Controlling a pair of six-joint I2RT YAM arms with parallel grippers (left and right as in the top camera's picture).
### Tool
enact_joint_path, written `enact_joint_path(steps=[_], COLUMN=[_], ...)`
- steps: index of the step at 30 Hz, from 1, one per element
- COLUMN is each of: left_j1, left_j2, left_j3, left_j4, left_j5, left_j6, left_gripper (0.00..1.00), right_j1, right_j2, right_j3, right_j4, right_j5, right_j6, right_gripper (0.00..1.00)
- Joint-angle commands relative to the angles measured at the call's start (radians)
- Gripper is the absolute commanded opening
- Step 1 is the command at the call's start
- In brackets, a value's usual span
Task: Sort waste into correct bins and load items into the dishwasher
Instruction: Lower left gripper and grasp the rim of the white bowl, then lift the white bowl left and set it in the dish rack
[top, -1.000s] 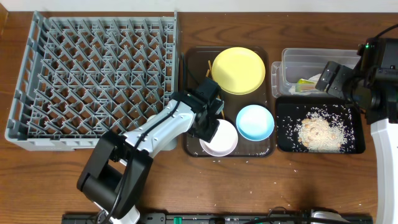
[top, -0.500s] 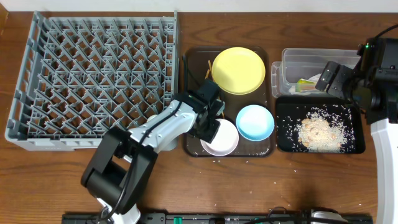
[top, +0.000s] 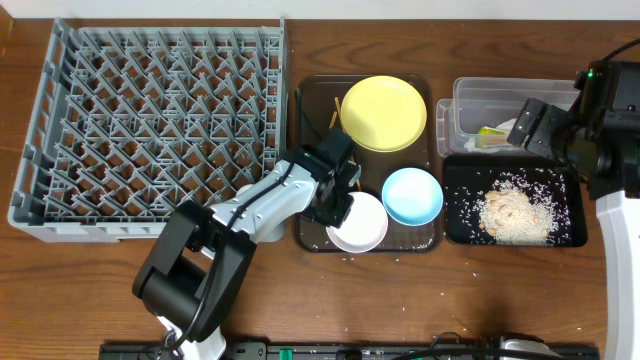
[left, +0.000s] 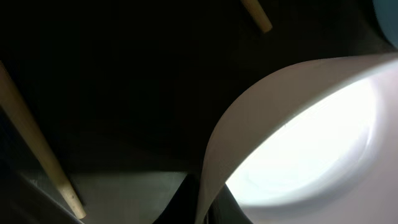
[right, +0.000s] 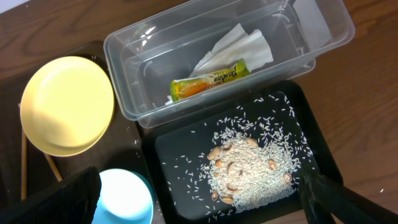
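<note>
My left gripper (top: 335, 205) is shut on the near-left rim of the white bowl (top: 362, 225) on the brown tray; the rim runs between its fingers (left: 208, 211) in the left wrist view. Chopsticks (left: 37, 149) lie beside it. The yellow plate (top: 383, 113) and the light blue bowl (top: 411, 196) sit on the same tray. My right gripper (top: 535, 125) hangs open and empty (right: 205, 199) above the clear tub (right: 186, 37), which holds the wrapper (right: 211, 81) and paper scrap (right: 239, 46). Rice and food scraps (right: 249, 171) lie in the black tray (right: 180, 149). The white cup is partly hidden by my left arm.
The grey dish rack (top: 150, 130) stands at the left, with nothing in it, its right wall next to the brown serving tray (top: 310, 100). Loose rice grains dot the table in front of the tray.
The white bowl has shifted slightly to the right with my left gripper at its rim. The right arm has not moved.
</note>
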Motion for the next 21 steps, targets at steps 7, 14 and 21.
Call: enact_joint_path(steps=[7, 14, 21], left_j1=[0.003, 0.003, 0.021], left_j2=[-0.121, -0.309, -0.349], left_j3=[0.018, 0.019, 0.019], left_j4=[-0.017, -0.008, 0.091], left_j5=[-0.083, -0.402, -0.884], left_j6=[-0.047, -0.077, -0.043], left_gripper=[0.07, 0.08, 0.07], right_j1=[-0.01, -0.01, -0.01], right_j2=[0.005, 0.005, 0.005], right_j3=[0.002, 0.002, 0.002], right_j4=[-0.001, -0.001, -0.001], right_j5=[0.02, 0.02, 0.02], right_j6=[0.014, 0.014, 0.014], right_gripper=[0.99, 0.99, 0.99])
